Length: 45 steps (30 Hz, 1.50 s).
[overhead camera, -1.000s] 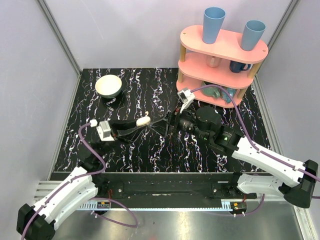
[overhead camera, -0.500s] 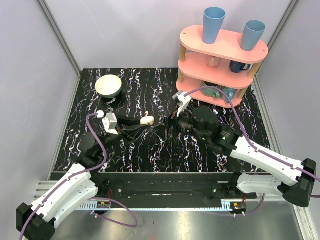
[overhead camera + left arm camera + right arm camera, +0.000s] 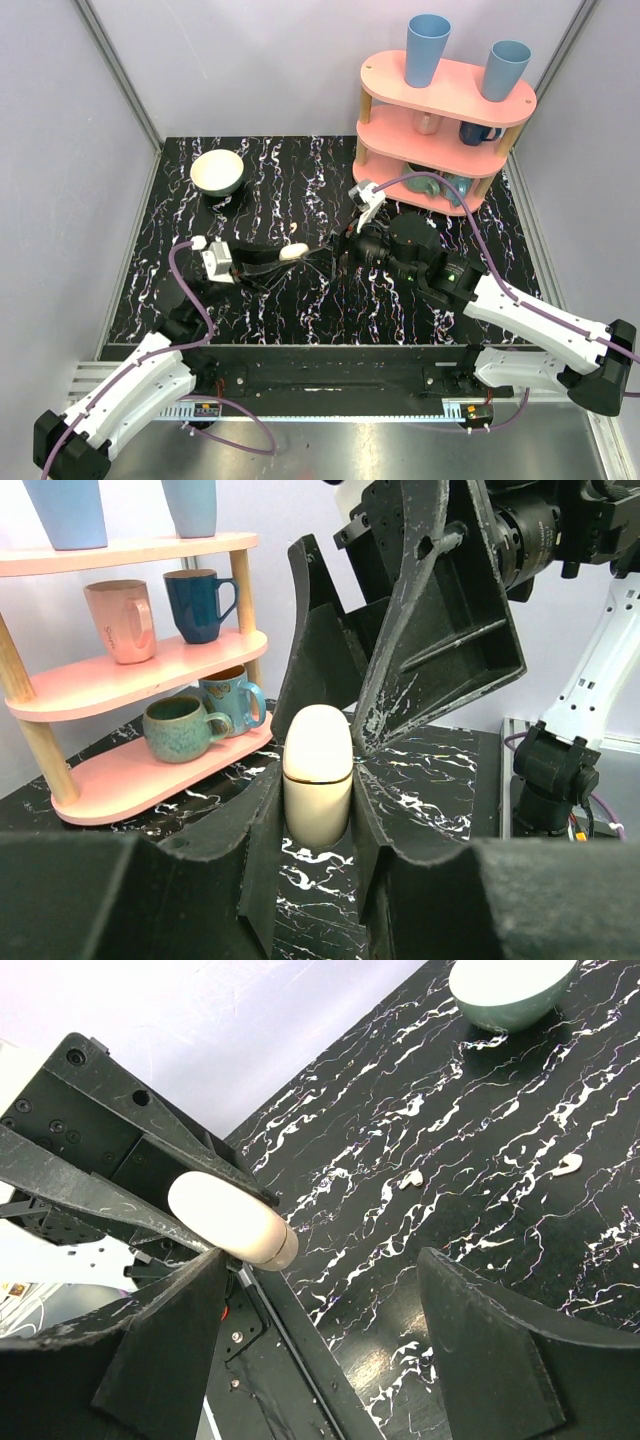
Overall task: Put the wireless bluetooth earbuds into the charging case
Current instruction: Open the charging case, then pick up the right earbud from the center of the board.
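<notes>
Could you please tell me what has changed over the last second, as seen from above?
The left gripper, shut on the charging case, swung briefly toward the back, then returned, leaving the case slightly closer to the near edge. Nothing was taken or released. The open right gripper barely shifted. The bowl and shelf stayed put.

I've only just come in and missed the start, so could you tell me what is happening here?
The left gripper is shut on the charging case, a small cream capsule with its lid closed. The right gripper faces it with jaws open, close to the case but not gripping it. Two tiny cream pieces, apparently the earbuds, lie loose on the black marbled table, so neither is in the case yet.
</notes>
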Each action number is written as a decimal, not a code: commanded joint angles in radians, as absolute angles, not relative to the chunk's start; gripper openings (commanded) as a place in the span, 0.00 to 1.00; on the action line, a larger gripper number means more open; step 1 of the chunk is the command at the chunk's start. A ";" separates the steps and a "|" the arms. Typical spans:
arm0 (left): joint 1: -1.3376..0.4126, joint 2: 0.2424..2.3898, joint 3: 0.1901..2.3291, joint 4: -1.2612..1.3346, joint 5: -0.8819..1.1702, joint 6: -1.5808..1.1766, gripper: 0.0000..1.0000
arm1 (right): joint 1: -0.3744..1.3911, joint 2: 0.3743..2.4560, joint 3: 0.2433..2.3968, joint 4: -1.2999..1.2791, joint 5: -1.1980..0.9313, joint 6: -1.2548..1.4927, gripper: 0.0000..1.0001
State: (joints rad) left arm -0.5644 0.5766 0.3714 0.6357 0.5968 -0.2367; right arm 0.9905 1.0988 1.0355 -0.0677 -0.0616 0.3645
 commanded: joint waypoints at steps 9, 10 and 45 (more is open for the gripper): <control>-0.568 0.548 0.311 0.894 0.741 -0.253 0.00 | 0.997 1.072 1.034 0.043 -0.008 0.394 0.83; -0.568 0.546 0.301 0.903 0.741 -0.246 0.00 | 0.997 1.071 1.035 0.046 -0.017 0.393 0.83; -0.566 0.299 0.196 0.790 0.466 -0.117 0.00 | 0.924 0.936 0.979 -0.158 0.445 0.521 0.82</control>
